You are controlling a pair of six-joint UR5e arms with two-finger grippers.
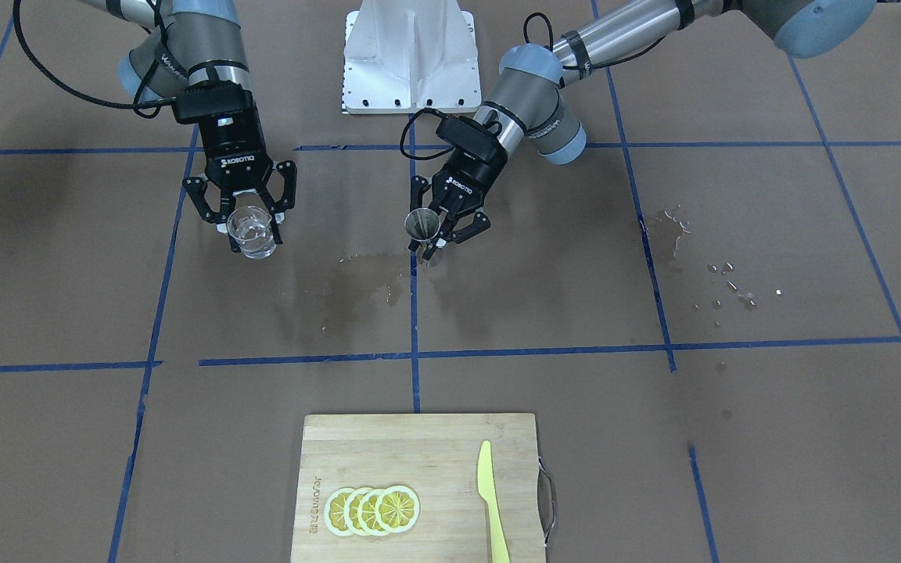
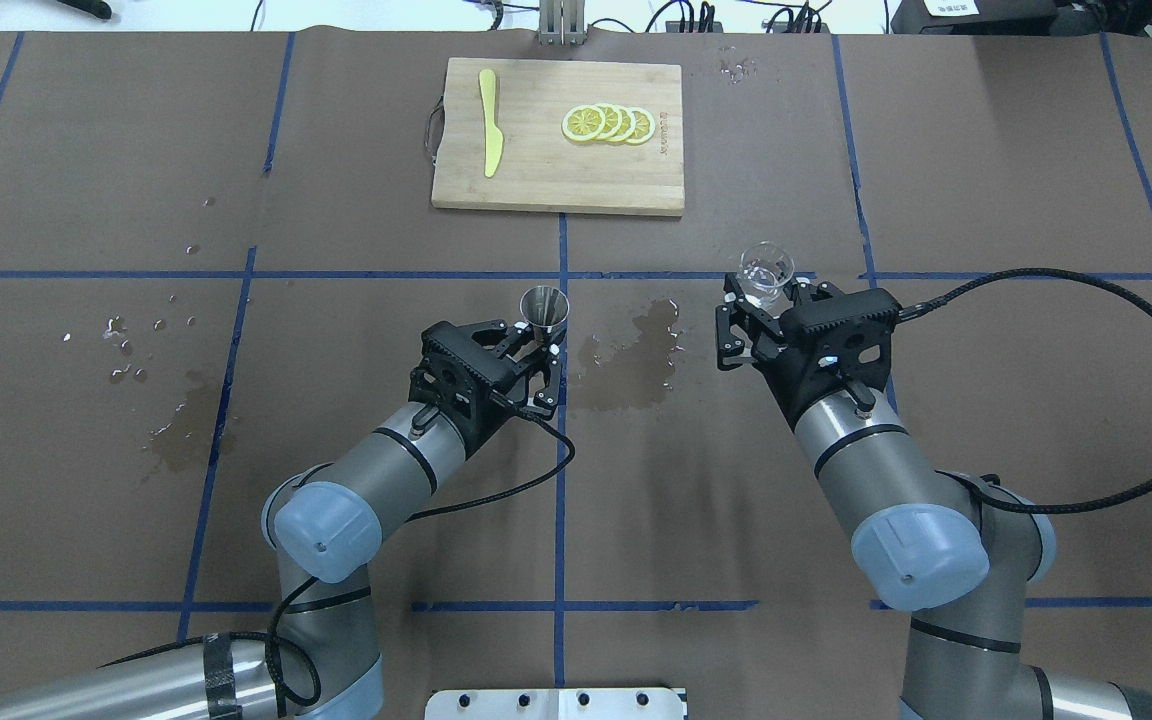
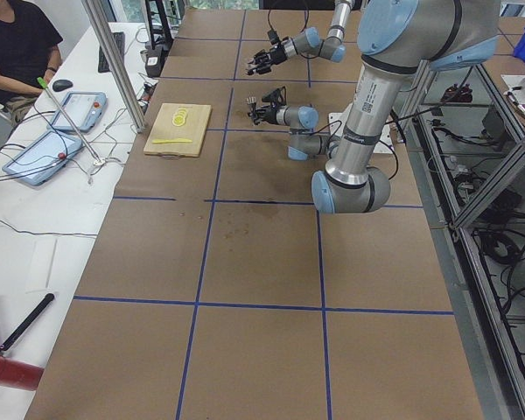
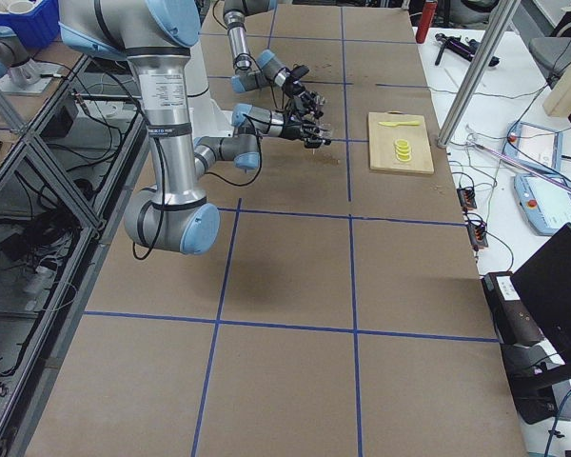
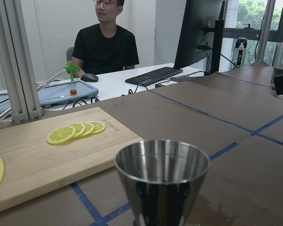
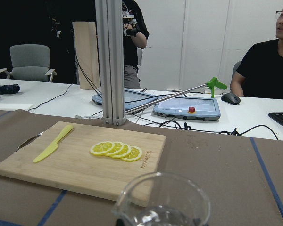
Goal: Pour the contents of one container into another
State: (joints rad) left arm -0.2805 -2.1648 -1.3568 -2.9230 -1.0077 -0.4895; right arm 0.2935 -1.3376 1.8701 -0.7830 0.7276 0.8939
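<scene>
- One glass cup (image 2: 766, 268): small, clear, with a pour lip and a little clear liquid inside. It is upright, pinched between the right gripper's (image 1: 250, 224) fingers.
- One jigger (image 2: 544, 304): shiny steel, mouth up, clamped low by the left gripper (image 2: 542, 342).
- One wet patch (image 2: 636, 350) on the table between them.
- One cutting board (image 2: 536, 175) at the far edge, bearing four lemon slices (image 2: 608, 123) and one yellow knife (image 2: 489, 135).

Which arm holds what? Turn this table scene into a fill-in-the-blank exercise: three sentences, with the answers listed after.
1. The clear glass cup sits in the jaws of the robot's ____ arm.
2. The left gripper holds the metal jigger with its mouth facing ____.
3. The number of lemon slices on the cutting board, near the yellow knife, is ____.
Missing words: right; up; four.
</scene>
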